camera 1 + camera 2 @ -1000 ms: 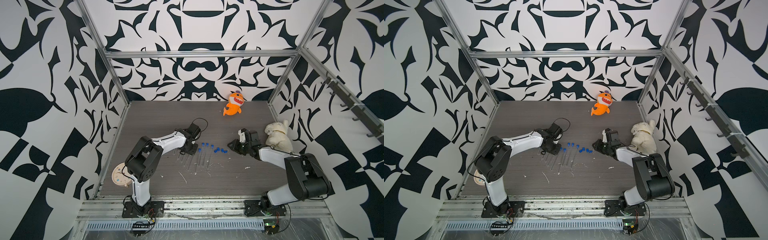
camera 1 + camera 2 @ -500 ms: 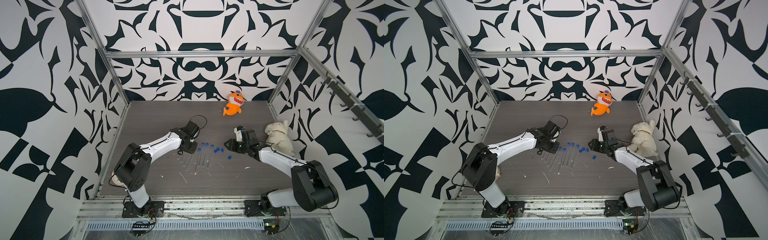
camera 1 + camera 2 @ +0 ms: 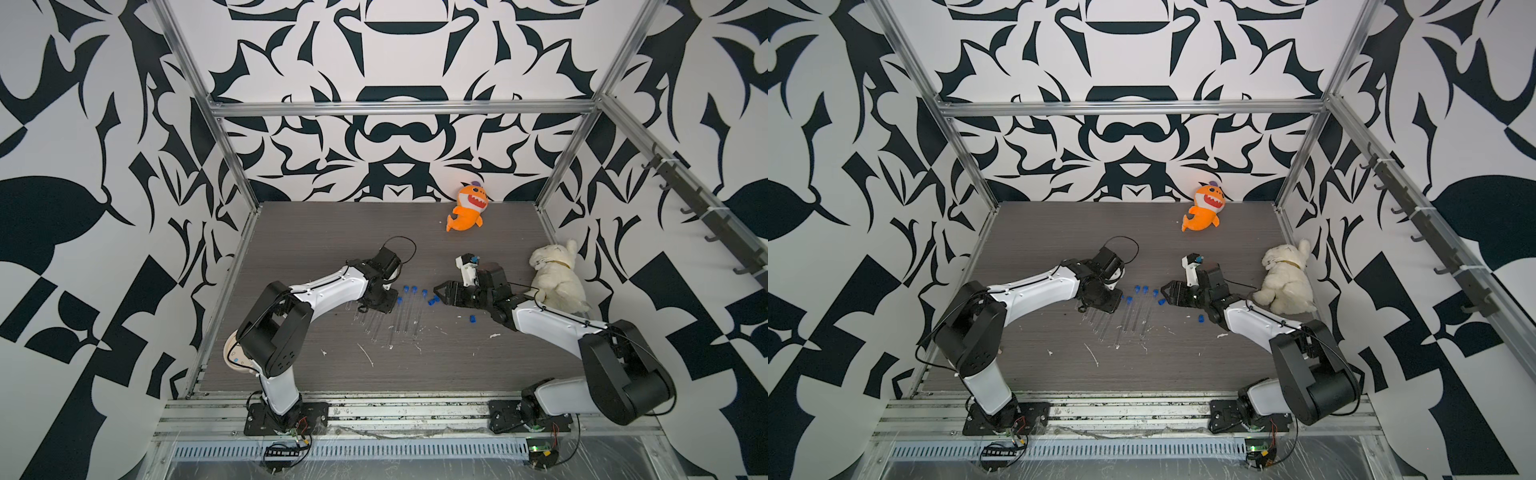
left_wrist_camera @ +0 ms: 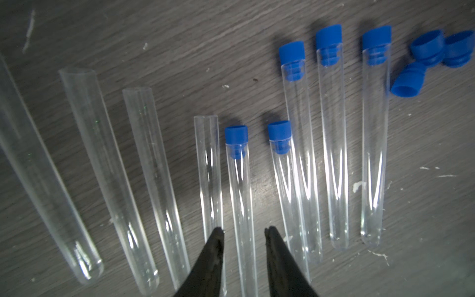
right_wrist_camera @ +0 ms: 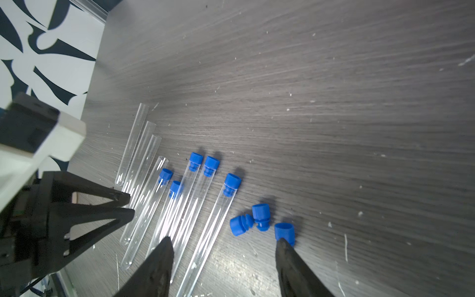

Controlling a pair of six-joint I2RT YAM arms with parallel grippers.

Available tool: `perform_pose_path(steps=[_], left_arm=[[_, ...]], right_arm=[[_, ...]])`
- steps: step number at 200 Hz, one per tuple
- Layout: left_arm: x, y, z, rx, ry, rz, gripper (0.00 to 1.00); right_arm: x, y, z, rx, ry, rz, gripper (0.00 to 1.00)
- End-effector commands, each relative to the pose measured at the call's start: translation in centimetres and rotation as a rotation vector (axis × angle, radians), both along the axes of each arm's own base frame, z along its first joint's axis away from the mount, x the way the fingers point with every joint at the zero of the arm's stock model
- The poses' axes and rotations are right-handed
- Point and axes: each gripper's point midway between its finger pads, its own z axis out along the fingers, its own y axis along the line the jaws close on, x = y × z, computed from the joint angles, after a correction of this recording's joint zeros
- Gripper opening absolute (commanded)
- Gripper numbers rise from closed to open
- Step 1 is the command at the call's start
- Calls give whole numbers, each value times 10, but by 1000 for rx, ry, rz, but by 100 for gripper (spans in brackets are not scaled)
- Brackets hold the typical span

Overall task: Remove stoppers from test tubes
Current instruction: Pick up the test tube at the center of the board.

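Observation:
Several clear test tubes [image 4: 331,144] lie side by side on the dark table. Some are unplugged [image 4: 102,164]; the others carry blue stoppers [image 4: 291,52]. My left gripper [image 4: 244,231] hangs over them with its jaws a little apart. One stoppered tube [image 4: 239,195] runs between the fingers without touching either. In both top views the left gripper [image 3: 376,307] [image 3: 1100,305] covers the tubes' left end. My right gripper [image 5: 225,241] [image 3: 436,294] is open wide with nothing in it, beside three loose stoppers [image 5: 261,217]. Another loose stopper [image 3: 472,318] lies beside the right forearm.
An orange shark plush [image 3: 467,208] lies at the back and a white plush [image 3: 557,278] by the right wall, close to the right arm. A round disc [image 3: 232,353] sits by the left arm's base. White scratch marks [image 3: 365,355] streak the table in front of the tubes.
My right gripper has swung left toward the tubes and opened wide, leaving a blue stopper on the table behind it. The left arm has shifted a little over the tubes.

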Motion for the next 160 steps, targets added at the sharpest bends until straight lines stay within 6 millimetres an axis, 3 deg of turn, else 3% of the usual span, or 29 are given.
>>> perform_pose_path(steps=[1,66,160], left_arm=[[-5,-3,-7,-12,30,1,31],[-2,1,-28,45,52,13,30],[-3,0,-43,61,76,12,28]], right_arm=[[9,4,14,22,-65,11,63],[11,9,26,64,-95,15,63],[15,5,35,49,-119,-2,64]])
